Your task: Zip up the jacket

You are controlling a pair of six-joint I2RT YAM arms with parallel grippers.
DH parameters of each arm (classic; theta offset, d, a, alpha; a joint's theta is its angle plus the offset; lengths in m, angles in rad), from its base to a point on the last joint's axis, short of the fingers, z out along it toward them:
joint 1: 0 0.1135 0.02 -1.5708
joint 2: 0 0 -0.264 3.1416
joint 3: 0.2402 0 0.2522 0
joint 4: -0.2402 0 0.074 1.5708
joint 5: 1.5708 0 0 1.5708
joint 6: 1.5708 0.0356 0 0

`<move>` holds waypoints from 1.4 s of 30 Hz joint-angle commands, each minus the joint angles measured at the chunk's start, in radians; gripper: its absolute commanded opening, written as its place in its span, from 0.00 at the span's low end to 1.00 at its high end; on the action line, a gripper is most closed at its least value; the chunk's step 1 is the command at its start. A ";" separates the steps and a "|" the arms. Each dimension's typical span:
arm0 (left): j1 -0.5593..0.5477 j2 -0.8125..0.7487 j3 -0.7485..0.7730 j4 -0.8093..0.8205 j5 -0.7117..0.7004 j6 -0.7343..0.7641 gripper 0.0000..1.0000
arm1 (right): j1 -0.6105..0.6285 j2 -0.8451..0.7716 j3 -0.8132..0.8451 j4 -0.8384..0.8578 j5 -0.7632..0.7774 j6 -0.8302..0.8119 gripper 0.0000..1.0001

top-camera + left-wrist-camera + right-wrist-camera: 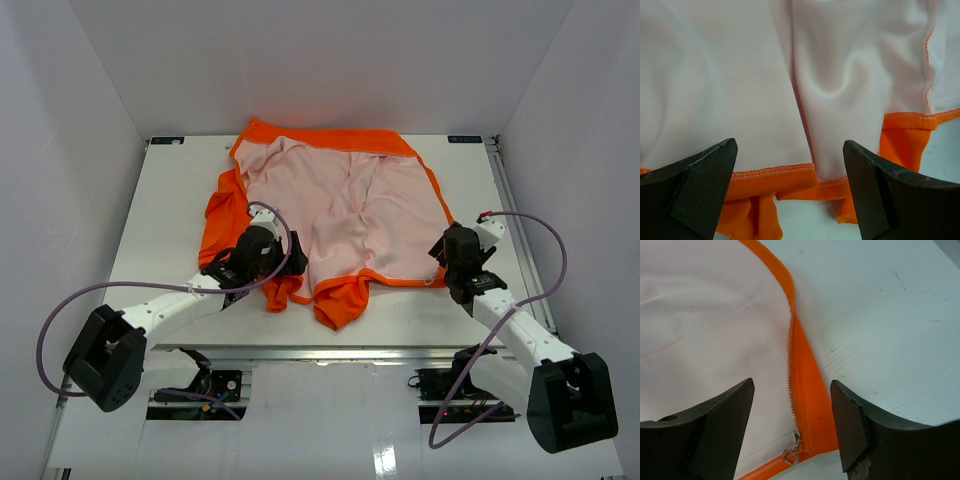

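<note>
Small bright orange fabric jacket (340, 215) lies spread open, pale lining up, on the white table (170, 200) towards 12 o'clock. Zipping not begun. My right gripper (792, 385) straddles the toothed edge (790, 365), jaws parted, pinching nothing; small metal pull (792, 452) at 6 o'clock. My left gripper (790, 145) gapes empty over the hem (770, 175). The mating zipper half is possibly under folds.

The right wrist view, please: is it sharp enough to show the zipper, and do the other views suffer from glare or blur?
Right wrist: zipper teeth and metal pull are sharp. Left wrist: jacket lining evenly lit, hem stitching crisp. Top external: even light, soft shadows, no blur.
</note>
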 commanded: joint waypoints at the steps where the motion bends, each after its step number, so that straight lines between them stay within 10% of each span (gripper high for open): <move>1: -0.014 -0.036 0.005 0.022 -0.101 0.066 0.98 | -0.058 0.037 0.010 0.019 -0.062 -0.029 0.68; 12: -0.016 -0.129 -0.036 0.040 -0.091 0.057 0.98 | -0.169 0.358 0.210 0.074 -0.242 -0.094 0.63; 16: -0.016 -0.164 -0.049 0.073 -0.094 0.053 0.98 | -0.171 0.433 0.258 0.064 -0.233 -0.100 0.49; 20: -0.016 -0.181 -0.054 0.074 -0.092 0.053 0.98 | -0.171 0.461 0.299 0.038 -0.223 -0.105 0.15; 33: -0.018 -0.195 -0.061 0.075 -0.085 0.039 0.98 | -0.171 0.567 0.355 -0.065 -0.217 -0.090 0.38; 42: -0.018 -0.194 -0.064 0.077 -0.102 0.035 0.98 | -0.124 0.480 0.408 -0.047 -0.214 -0.184 0.08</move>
